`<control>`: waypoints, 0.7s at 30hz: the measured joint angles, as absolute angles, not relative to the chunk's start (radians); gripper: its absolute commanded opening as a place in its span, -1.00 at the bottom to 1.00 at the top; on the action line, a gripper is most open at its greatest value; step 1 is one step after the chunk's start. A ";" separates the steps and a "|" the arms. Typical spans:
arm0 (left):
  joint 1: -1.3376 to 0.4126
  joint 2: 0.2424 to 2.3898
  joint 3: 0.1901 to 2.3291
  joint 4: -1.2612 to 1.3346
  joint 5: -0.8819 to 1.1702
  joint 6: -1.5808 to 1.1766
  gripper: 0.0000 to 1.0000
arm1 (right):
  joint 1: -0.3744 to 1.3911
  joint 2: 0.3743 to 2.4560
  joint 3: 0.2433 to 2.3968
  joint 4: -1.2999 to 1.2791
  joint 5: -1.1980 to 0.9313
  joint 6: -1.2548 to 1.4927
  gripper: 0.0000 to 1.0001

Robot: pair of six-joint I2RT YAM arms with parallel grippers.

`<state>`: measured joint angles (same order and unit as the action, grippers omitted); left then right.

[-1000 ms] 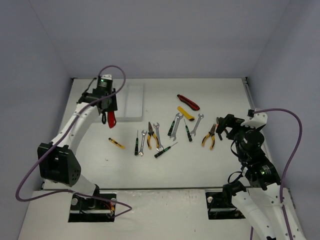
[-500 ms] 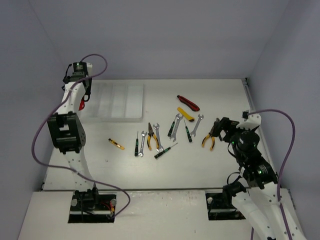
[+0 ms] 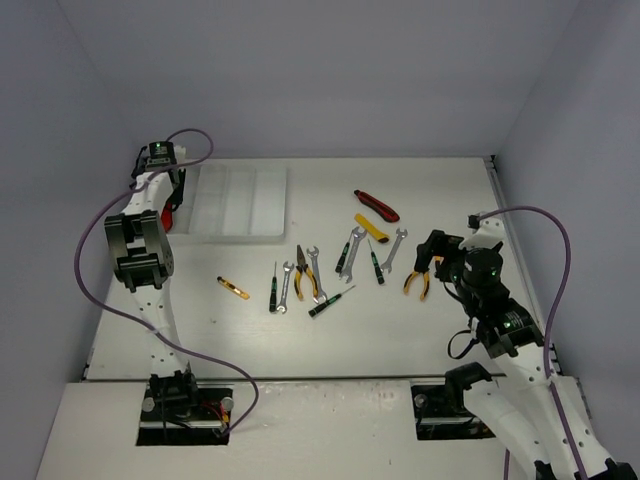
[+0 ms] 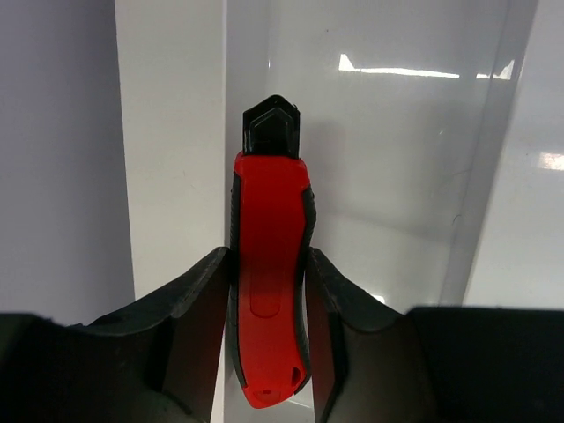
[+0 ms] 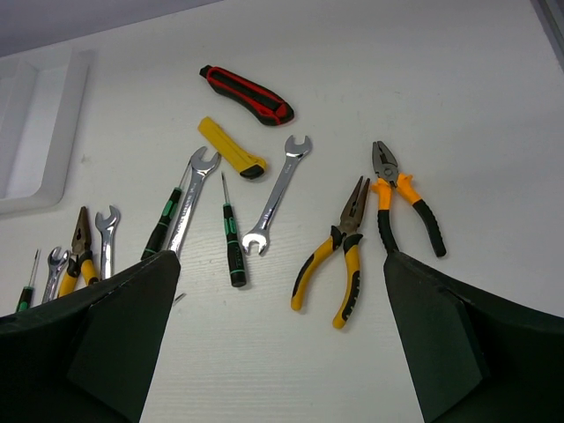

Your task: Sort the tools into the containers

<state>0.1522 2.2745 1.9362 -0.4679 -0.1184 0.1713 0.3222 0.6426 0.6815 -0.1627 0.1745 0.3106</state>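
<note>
Left fingers [image 4: 189, 308] clamp red utility knife [image 4: 269, 264] at tray [image 3: 240, 200] edge; right fingers [image 5: 115, 326] wide, empty.

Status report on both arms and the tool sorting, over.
Left fingers shut on red utility knife, at white tray's left end. Right fingers open, by the pliers. No obstruction seen.
</note>
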 measured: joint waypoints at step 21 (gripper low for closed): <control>0.163 1.732 1.728 -0.409 0.154 -0.202 0.74 | 0.322 1.084 1.060 -0.166 0.148 0.187 0.98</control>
